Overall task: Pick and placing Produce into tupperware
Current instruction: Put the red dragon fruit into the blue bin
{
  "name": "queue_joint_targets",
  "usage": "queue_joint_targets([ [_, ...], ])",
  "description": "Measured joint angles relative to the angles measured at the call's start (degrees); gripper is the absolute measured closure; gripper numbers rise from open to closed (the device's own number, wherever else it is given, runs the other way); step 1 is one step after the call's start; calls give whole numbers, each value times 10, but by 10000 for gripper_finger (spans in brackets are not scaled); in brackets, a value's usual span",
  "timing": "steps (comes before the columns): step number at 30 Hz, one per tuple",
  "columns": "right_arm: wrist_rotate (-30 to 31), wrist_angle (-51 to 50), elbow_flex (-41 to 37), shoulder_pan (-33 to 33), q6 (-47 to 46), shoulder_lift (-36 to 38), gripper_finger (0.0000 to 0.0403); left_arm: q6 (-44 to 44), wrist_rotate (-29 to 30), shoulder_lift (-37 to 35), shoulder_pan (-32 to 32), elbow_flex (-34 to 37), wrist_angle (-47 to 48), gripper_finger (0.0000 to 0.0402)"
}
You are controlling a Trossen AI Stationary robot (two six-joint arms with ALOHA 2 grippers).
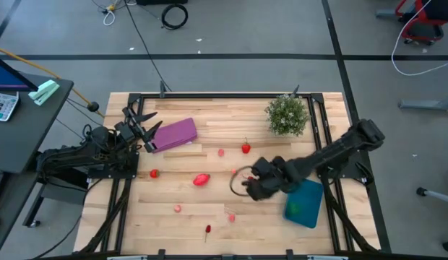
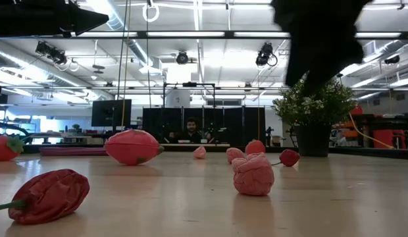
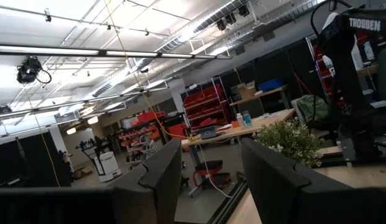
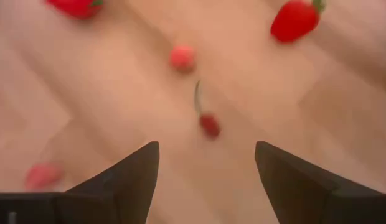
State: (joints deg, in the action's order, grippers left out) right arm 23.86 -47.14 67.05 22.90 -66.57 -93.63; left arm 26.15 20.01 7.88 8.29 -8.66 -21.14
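**End effector open over scattered produce, nothing in hand**

The right end effector (image 1: 247, 185) hangs above the middle of the worktop (image 1: 209, 108), fingers spread wide and empty in its wrist view. Straight ahead of the gap, well apart from the fingertips, lies a small dark red cherry with a thin stem (image 4: 209, 124); a pink piece (image 4: 182, 56) sits beyond it, and a red strawberry (image 4: 295, 20) farther off.

In the high view the larger red piece (image 1: 201, 179) lies at about 9 o'clock from the end effector, and the teal tupperware (image 1: 304, 203) is close by at about 4 o'clock, near the worktop's right edge. A green piece seems to lie inside it; I cannot tell for sure.

The toys look light, soft and rounded, likely to roll or squirt out under a pinch. Closing across the body's widest part, not the stem, seems safest.

The left end effector (image 1: 141, 130) waits at the left edge, fingers apart.
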Motion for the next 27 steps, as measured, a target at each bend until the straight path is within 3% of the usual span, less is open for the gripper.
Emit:
queue_joint_targets([
  [7,-4,40,0,-81,46,-49,136,-18,0,0,0,0,12,227],
  [12,-5,39,0,-113,49,-49,140,-108,-7,1,-1,-10,17,227],
  [16,-4,41,0,-127,59,-31,144,-185,-54,15,-3,-39,15,225],
  [27,-1,55,0,-150,152,21,154,-165,-78,147,-3,-171,100,223],
])
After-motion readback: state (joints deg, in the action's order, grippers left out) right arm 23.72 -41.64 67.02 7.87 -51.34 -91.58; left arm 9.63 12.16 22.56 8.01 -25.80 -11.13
